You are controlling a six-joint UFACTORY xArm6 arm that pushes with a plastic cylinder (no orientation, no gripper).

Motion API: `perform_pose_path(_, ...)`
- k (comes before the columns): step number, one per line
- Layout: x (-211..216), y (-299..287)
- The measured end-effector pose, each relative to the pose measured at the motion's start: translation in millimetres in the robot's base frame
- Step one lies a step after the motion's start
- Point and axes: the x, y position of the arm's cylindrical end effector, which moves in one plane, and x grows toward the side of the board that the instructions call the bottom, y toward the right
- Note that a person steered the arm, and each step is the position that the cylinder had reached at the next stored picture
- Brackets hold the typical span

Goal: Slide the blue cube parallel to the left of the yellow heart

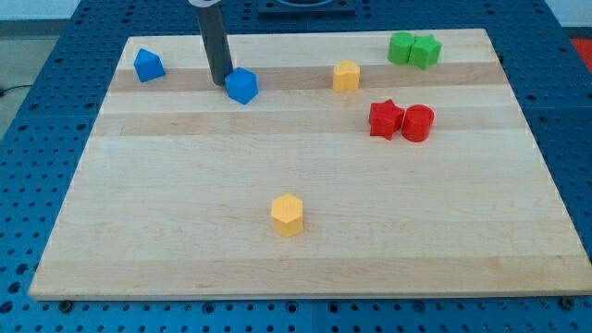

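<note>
Blocks along the desk point(139, 231) top edge, left to right: blue block point(148, 66) near the corner, my tip point(220, 81) touching the blue cube point(242, 85), yellow heart point(346, 76) rightward; no fingers exist.

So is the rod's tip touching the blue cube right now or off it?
Touching, as far as this view shows: my tip sits against the blue cube on its side toward the view's left, with no gap visible.

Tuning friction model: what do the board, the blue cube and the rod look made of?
Board: light wood, visible grain and glued strips, smooth matte finish. Blue cube: probably plastic or painted wood; uniform saturated colour, no grain visible. Rod: dark grey, faint sheen, metal or plastic, can't tell. My tip sits just left of the cube.
</note>
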Motion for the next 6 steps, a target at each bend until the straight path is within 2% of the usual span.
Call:
perform_pose_path(1,-8,0)
perform_pose_path(2,-49,21)
perform_pose_path(3,-44,59)
perform_pose_path(4,7,68)
perform_pose_path(5,34,80)
perform_pose_path(6,35,18)
